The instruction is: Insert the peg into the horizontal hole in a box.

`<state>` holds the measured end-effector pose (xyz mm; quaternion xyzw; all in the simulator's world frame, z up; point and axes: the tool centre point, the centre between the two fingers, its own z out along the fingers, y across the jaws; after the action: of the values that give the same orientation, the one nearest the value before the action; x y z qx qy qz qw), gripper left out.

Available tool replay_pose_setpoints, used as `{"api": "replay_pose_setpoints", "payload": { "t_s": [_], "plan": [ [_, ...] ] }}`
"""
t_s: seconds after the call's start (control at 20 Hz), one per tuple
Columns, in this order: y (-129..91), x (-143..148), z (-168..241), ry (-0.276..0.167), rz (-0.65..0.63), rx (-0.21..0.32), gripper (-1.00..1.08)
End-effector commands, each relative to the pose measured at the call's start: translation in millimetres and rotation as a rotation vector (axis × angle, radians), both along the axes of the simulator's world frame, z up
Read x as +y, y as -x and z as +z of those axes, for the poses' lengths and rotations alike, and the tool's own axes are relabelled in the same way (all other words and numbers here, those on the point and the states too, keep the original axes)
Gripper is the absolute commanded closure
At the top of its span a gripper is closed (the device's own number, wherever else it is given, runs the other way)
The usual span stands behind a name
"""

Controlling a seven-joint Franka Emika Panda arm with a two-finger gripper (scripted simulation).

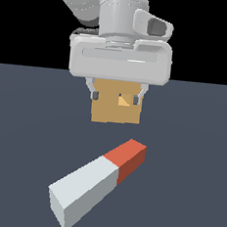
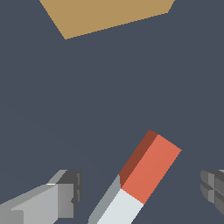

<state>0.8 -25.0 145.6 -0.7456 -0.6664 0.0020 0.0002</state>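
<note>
Box (image 1: 113,110): tan block, upright on the floor; hole (image 1: 122,100) in its face, nothing inside.
Peg (image 1: 96,182): flat on the floor, apart from the box, red end nearest it.
Gripper (image 1: 116,97): spread wide, empty, above the peg.
Floor (image 1: 187,181): dark slate; black backdrop.

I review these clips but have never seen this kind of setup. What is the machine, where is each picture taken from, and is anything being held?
These are simulator renders of one robot arm. Its gripper hangs with fingers spread apart, holding nothing. The exterior view looks at the scene from off the arm; the wrist view looks down from a camera on the arm itself. On the dark floor lies the peg, a grey-white bar with a red end. Behind it stands the tan box with a small hole in its face.
</note>
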Motion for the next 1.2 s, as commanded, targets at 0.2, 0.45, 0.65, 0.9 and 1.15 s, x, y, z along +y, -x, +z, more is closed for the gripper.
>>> {"api": "replay_pose_setpoints", "payload": {
  "t_s": [0.2,0.45,0.65,0.9,1.15],
  "plan": [
    [2,-45,-26,0.001,-0.21,-0.001,-0.92],
    [12,-84,-49,0.001,-0.402,-0.003,-0.92],
    [21,-105,-63,0.001,-0.511,-0.004,-0.92],
    [29,-119,-72,0.0,-0.588,-0.004,-0.92],
    [30,-120,-74,0.0,-0.593,-0.003,-0.92]
  ]
}}
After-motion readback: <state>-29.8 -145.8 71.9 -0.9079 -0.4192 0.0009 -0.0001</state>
